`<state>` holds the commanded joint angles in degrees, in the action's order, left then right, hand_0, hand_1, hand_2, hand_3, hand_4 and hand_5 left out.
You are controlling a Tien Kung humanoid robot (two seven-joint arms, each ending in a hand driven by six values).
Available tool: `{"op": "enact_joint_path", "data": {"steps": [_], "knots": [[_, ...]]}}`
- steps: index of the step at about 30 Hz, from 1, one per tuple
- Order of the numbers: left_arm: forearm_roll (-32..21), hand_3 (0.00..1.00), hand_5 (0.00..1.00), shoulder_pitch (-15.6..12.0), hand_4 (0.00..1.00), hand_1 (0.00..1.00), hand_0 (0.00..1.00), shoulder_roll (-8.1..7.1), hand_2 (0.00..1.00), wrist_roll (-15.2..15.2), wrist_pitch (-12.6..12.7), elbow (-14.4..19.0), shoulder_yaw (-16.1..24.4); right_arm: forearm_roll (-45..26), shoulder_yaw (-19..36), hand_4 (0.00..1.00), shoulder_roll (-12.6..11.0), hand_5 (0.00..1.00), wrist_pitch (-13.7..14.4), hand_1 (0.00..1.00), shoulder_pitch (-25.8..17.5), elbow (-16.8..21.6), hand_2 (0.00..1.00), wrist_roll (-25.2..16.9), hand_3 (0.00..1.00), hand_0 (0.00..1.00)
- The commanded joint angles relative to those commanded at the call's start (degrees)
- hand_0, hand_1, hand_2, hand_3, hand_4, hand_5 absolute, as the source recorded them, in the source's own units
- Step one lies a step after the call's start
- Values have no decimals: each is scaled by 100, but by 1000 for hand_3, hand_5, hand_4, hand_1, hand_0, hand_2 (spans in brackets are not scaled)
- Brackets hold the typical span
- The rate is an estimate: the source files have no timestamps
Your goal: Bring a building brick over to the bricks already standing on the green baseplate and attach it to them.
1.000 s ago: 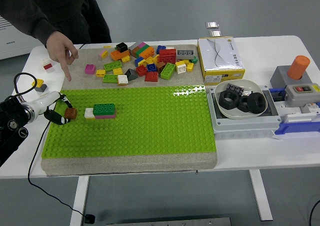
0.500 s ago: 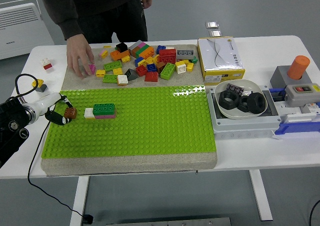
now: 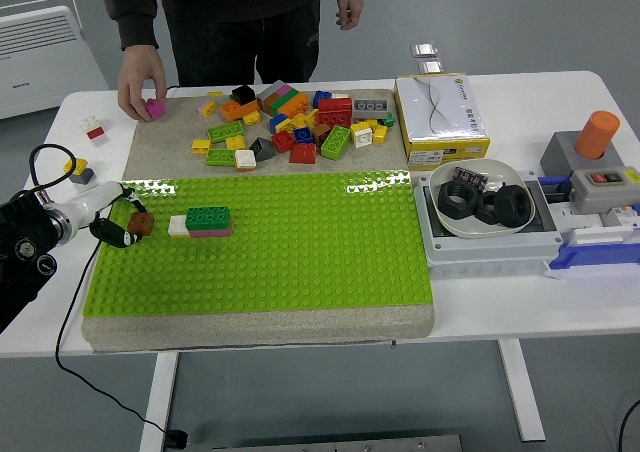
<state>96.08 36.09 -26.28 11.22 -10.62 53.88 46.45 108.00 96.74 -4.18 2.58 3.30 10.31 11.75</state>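
left hand (image 3: pixel 118 226): fingers pinched on the brown brick (image 3: pixel 141 224), holding it low over the green baseplate (image 3: pixel 300 262) near its left edge; the arm comes in from the lower left.
brown brick: just left of the standing bricks (image 3: pixel 201 222), a small gap still showing between it and the white end brick.
standing bricks: 1 dark green brick atop a pink layer, with a white one at the left end, on the plate's left part.
what changed, robot: the brick sits about where it did 1 second ago, barely closer to the stack; the join is not yet made.
what changed, person: the person's hand (image 3: pixel 140 97) has left the plate's corner and lifted a magenta brick (image 3: pixel 155 106) off the loose bricks (image 3: pixel 290 124), now holding it at the grey mat's far left corner.
meaning: the approach looks clear of the person; what is left, i judge, is a short slide right and a press down.
white bowl (image 3: pixel 486 207): holds several large black nuts.
grey tray (image 3: pixel 490 242): carries the bowl.
yellow box (image 3: pixel 440 119): shut, contents hidden.
right hand: out of view.
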Motion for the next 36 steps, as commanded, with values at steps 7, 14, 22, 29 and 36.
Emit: {"op": "enact_joint_path", "data": {"steps": [7,14,22,29,36], "knots": [[8,583,2,-38,711,998,998,40,997,53,-26,34,98,4,11,841,-6,998,0,727,12,0,779,-3,790,709],[56,580,2,-76,729,998,998,164,993,192,-114,52,280,7,32,842,-16,998,5,728,20,0,778,-5,790,709],[109,580,2,-148,732,998,998,283,992,324,-203,86,426,0,45,843,-21,998,9,727,18,0,778,-5,790,709],[141,579,2,-190,736,998,998,382,991,353,-211,105,493,17,73,844,-20,998,9,727,13,0,778,-5,790,709],[154,578,2,-220,741,998,998,466,988,335,-181,117,572,9,68,844,-20,998,9,727,15,0,778,-4,789,709]]}}
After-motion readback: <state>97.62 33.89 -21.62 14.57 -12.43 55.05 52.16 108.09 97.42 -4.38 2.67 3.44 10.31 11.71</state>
